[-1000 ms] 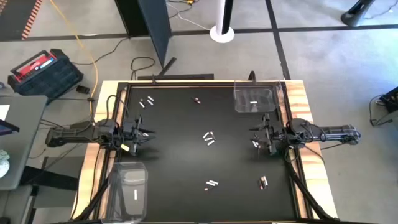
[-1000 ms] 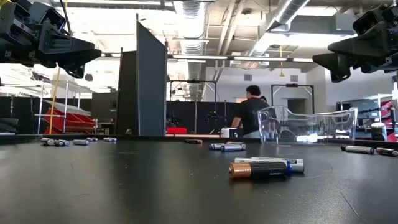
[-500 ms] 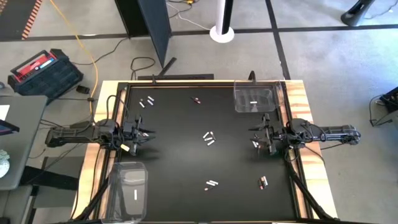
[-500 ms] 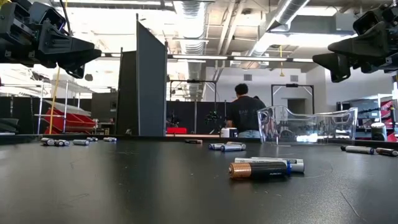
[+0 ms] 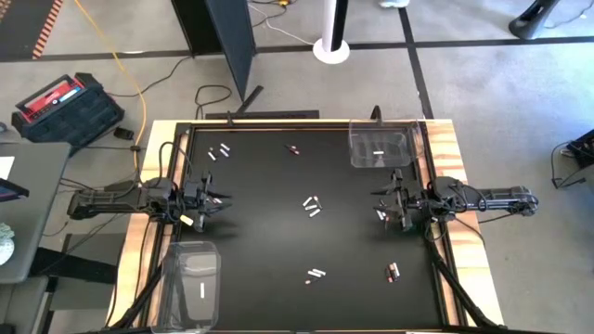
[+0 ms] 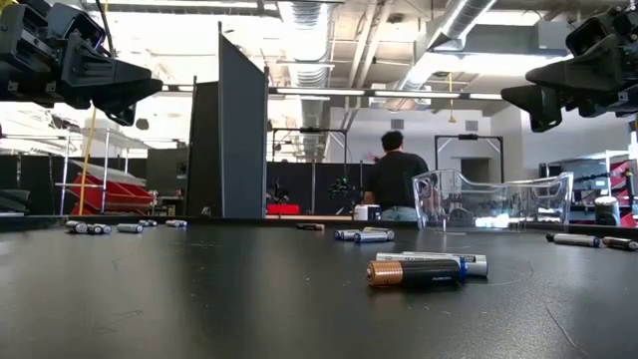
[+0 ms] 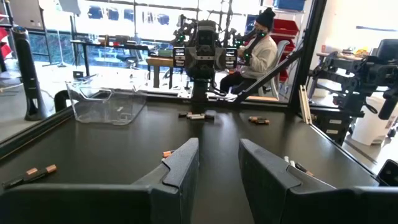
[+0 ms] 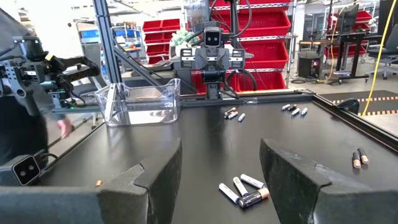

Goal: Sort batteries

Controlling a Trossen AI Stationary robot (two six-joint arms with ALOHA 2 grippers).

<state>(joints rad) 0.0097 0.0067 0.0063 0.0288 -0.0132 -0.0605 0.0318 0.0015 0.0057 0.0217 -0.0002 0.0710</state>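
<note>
A: Batteries (image 5: 312,206) lie scattered in small groups across the black surface (image 5: 260,241): a cluster at the middle, a few near the far left corner (image 5: 219,151), one dark cell by the far edge (image 5: 294,149), a pair toward the near edge (image 5: 316,275) and another pair near the right corner (image 5: 393,271). Where do the arms stand?

B: Left gripper (image 5: 215,201) hovers above the left edge of the surface, jaws parted narrowly with nothing between them. Right gripper (image 5: 382,203) hovers above the right edge, jaws wide and holding nothing, with a few cells (image 8: 242,189) lying on the surface ahead of it.

A: And the containers?

B: One clear bin (image 5: 379,147) sits at the far right corner, a white label on it; a second clear bin (image 5: 193,278) sits at the near left corner, also bearing a white label. A person (image 6: 396,181) shows in the room beyond.
</note>
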